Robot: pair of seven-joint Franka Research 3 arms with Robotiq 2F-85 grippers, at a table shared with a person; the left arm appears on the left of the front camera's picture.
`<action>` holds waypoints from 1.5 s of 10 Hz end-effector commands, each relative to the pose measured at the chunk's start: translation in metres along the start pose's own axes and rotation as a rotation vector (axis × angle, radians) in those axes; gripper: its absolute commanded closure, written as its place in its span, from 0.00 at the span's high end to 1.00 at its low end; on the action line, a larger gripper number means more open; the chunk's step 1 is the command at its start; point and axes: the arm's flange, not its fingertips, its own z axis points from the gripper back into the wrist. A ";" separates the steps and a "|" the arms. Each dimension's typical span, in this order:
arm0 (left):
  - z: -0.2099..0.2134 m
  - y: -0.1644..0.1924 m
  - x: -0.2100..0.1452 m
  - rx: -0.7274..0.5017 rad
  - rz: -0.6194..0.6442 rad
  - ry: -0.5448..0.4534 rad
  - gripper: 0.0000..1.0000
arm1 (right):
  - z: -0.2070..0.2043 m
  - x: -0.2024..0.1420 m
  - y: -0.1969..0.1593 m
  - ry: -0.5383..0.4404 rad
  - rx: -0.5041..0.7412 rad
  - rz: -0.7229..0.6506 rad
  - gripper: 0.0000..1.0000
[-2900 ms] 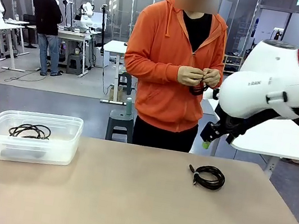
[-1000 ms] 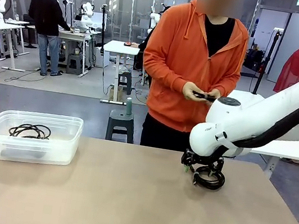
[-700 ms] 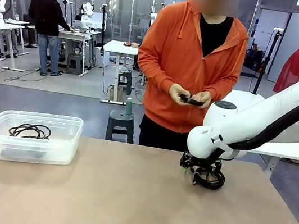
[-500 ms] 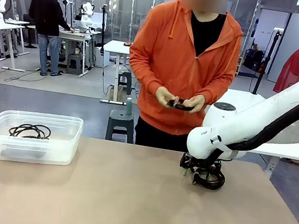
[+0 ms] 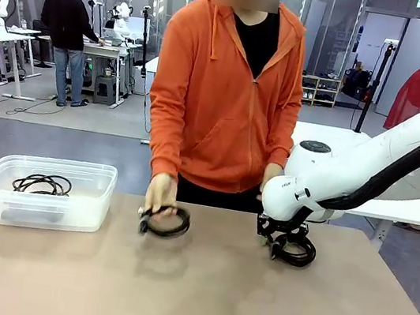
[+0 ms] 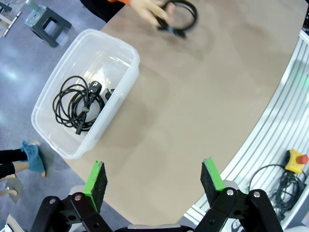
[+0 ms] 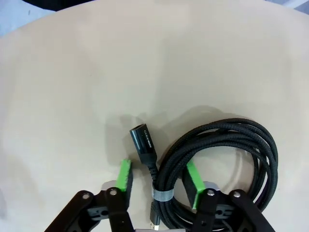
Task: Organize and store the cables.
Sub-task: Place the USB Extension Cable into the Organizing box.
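Where the desk [image 5: 186,306] meets its left edge, toward the far left corner, stands item one: a clear plastic bin [image 5: 49,216], open-topped.

Item two: a loose cable [image 5: 42,183] lying inside that bin on its floor, black, loosely wound, plugs at the edge of the coil.

Item three: a second cable [image 5: 166,222], a black round coil, held by the person's hand [image 5: 161,194] close to the far edge, left of its middle. The coil hangs low over the desk; whether it touches the surface cannot be told.

Item four: a third cable [image 5: 297,251], a braided black coil flat on the desk near the far edge, right of its middle. A pale band [image 7: 163,195] binds its strands; a black connector [image 7: 142,142] juts out beside them.

Item five: right gripper [image 5: 275,244], pointed down at the third cable, pads at desk level. Jaws stand at middle width, bracketing the banded strands. One green pad [image 7: 125,176] stands outside the coil with a strip of bare desk between it and the strands; the other sits tight against them from within the ring. No firm clamp shows.

Item six: left gripper [image 6: 153,166], high above the near left part of the desk, jaws spread wide, nothing between them; bin and first cable lie below it.
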 end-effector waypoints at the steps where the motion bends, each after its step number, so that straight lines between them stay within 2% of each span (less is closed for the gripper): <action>1: 0.000 0.001 0.001 0.016 0.005 0.011 0.98 | -0.009 -0.004 0.003 -0.015 -0.018 -0.039 0.00; 2: 0.000 0.001 0.001 0.016 0.005 0.011 0.98 | -0.009 -0.004 0.004 -0.015 -0.019 -0.038 0.05; 3: 0.000 0.001 0.001 0.016 0.005 0.011 0.98 | -0.008 -0.004 0.005 -0.014 -0.020 -0.036 0.00; 6: 0.000 0.001 0.001 0.016 0.005 0.011 0.98 | 0.005 -0.005 0.006 -0.022 -0.011 -0.026 0.00; 8: 0.000 0.001 0.001 0.016 0.005 0.011 0.98 | 0.033 -0.009 0.006 -0.001 0.005 0.030 0.00; 11: 0.000 0.001 0.001 0.016 0.005 0.011 0.98 | 0.099 -0.030 0.013 -0.019 0.029 0.240 0.00; 13: 0.000 0.001 0.001 0.016 0.005 0.011 0.98 | 0.130 -0.059 0.024 -0.007 0.087 0.387 0.00; 15: 0.000 0.001 0.001 0.016 0.005 0.011 0.98 | 0.138 -0.096 0.042 0.041 0.109 0.659 0.00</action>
